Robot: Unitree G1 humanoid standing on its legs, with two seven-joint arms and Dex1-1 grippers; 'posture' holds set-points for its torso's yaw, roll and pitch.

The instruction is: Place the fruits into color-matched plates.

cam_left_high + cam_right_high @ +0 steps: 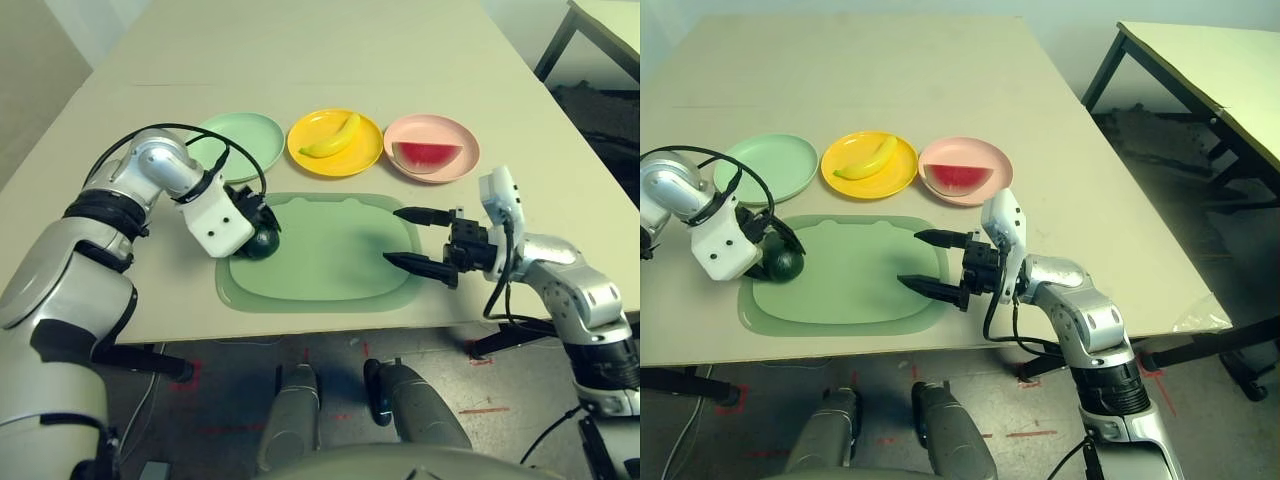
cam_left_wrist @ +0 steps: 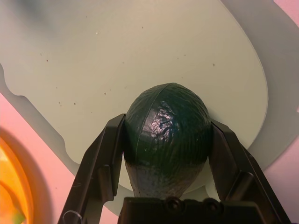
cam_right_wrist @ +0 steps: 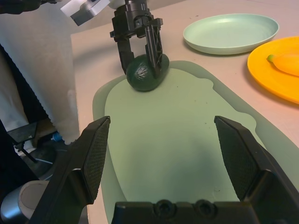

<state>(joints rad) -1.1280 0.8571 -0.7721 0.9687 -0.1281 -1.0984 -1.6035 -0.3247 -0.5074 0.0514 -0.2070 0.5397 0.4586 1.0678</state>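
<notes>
The left gripper (image 2: pixel 166 154) is clamped on the dark green avocado (image 2: pixel 166 135), one finger on each flank across the wide belly, with the fruit resting on the green mat (image 1: pixel 330 250) at its left edge. The avocado is probably a light, rigid toy with a smooth rounded skin; a grip across the widest part should resist slipping. The left arm bends steeply downward over the mat. The mint green plate (image 1: pixel 245 140) lies just beyond. The right gripper (image 1: pixel 415 238) hovers level over the mat's right side, fingers spread and empty.
</notes>
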